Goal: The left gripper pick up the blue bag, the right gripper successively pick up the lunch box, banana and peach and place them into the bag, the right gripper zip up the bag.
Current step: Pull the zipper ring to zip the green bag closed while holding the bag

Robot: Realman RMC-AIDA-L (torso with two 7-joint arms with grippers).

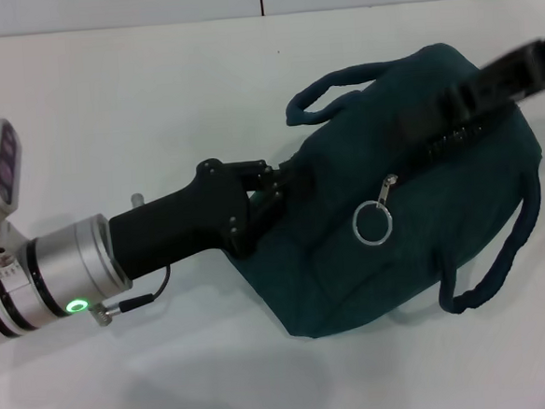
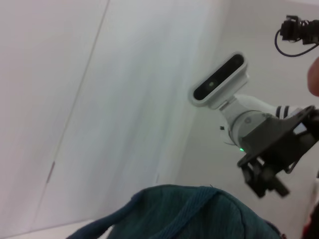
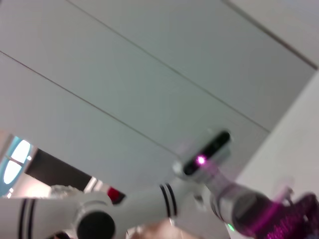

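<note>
The left gripper [image 1: 263,200] is nearest, its silver arm with the green light ring coming in from the desk's left edge and its jaws clenched on the fabric at the end of the blue bag [image 1: 386,225]. The bag lies on its side toward the right half of the desk [image 1: 134,92], one loop handle arching toward the far edge, the other hanging toward the near right. The ring zipper pull [image 1: 375,223] rests on the upward-facing side, and the zip line runs from it toward the far right. No lunch box, banana or peach shows on the desk, so I judge them already inside and the zipping to be the step in hand.

The right gripper [image 1: 511,75] reaches in over the bag's far right end along the zip; its jaws are released.

To zip well, the left grip should keep the fabric taut along the seam, and the right should pull the slider straight along the teeth, not upward, so the cloth does not bunch or snag.
</note>
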